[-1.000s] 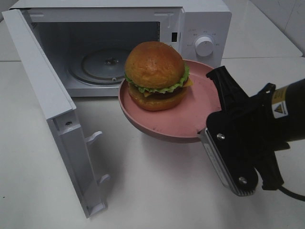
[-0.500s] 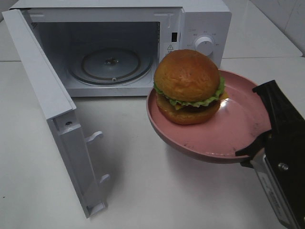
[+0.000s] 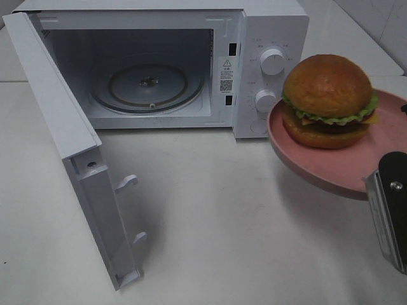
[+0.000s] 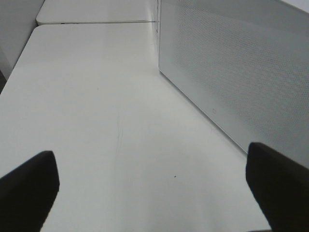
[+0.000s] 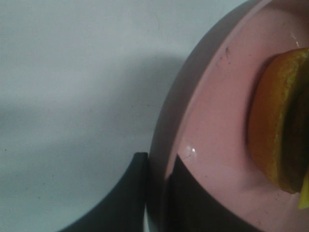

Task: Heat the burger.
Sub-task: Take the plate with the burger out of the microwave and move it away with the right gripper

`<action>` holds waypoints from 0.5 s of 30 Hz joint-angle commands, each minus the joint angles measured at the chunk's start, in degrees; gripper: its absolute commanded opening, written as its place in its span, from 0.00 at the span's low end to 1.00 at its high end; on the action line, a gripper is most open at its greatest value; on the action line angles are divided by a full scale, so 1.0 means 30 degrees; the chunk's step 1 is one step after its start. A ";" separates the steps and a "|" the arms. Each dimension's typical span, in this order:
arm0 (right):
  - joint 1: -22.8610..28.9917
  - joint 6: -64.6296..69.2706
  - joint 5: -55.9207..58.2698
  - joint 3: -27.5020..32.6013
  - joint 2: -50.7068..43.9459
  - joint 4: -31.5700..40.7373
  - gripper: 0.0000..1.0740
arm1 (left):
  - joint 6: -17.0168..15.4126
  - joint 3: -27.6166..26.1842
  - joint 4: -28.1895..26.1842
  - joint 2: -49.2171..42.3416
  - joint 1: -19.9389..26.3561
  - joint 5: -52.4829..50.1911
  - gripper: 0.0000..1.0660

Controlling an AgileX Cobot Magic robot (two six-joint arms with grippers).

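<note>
The burger [image 3: 327, 101], with a domed orange bun and a green lettuce edge, sits on a flat pink plate [image 3: 331, 168] held up in the air at the right, in front of the microwave's knobs. My right gripper [image 3: 386, 183] is shut on the plate's near rim. In the right wrist view its fingers [image 5: 137, 193] pinch the plate [image 5: 217, 121] rim, with the burger [image 5: 280, 130] just beyond. My left gripper [image 4: 154, 193] is open and empty above the bare tabletop, beside the microwave door [image 4: 241, 72].
The white microwave [image 3: 270, 25] stands at the back with its door [image 3: 63, 146] swung wide open to the left. Its glass turntable [image 3: 147, 86] lies bare inside. A white tabletop [image 3: 210, 216] stretches in front.
The right gripper has carried the plate and burger to the right, from in front of the microwave's opening to in front of its control panel. The left gripper has stayed open.
</note>
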 commanded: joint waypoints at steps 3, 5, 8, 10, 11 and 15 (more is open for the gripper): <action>-0.0057 0.4125 0.0325 -0.0153 -0.0306 -0.2406 0.00 | -0.0153 0.0057 -0.0115 -0.0382 0.0019 -0.0076 0.94; -0.0057 0.4545 0.0668 -0.0153 -0.0306 -0.2617 0.00 | -0.0153 0.0057 -0.0115 -0.0382 0.0019 -0.0076 0.94; -0.0057 0.5863 0.1776 -0.0153 -0.0306 -0.2941 0.00 | -0.0153 0.0057 -0.0115 -0.0382 0.0019 -0.0076 0.94; -0.0057 0.6264 0.2063 -0.0153 -0.0306 -0.2941 0.00 | -0.0153 0.0057 -0.0115 -0.0382 0.0019 -0.0076 0.94; -0.0057 0.6990 0.2502 -0.0153 -0.0306 -0.2998 0.00 | -0.0153 0.0057 -0.0115 -0.0382 0.0019 -0.0076 0.94; -0.0057 0.7945 0.3132 -0.0134 -0.0306 -0.3457 0.00 | -0.0153 0.0057 -0.0115 -0.0382 0.0019 -0.0076 0.94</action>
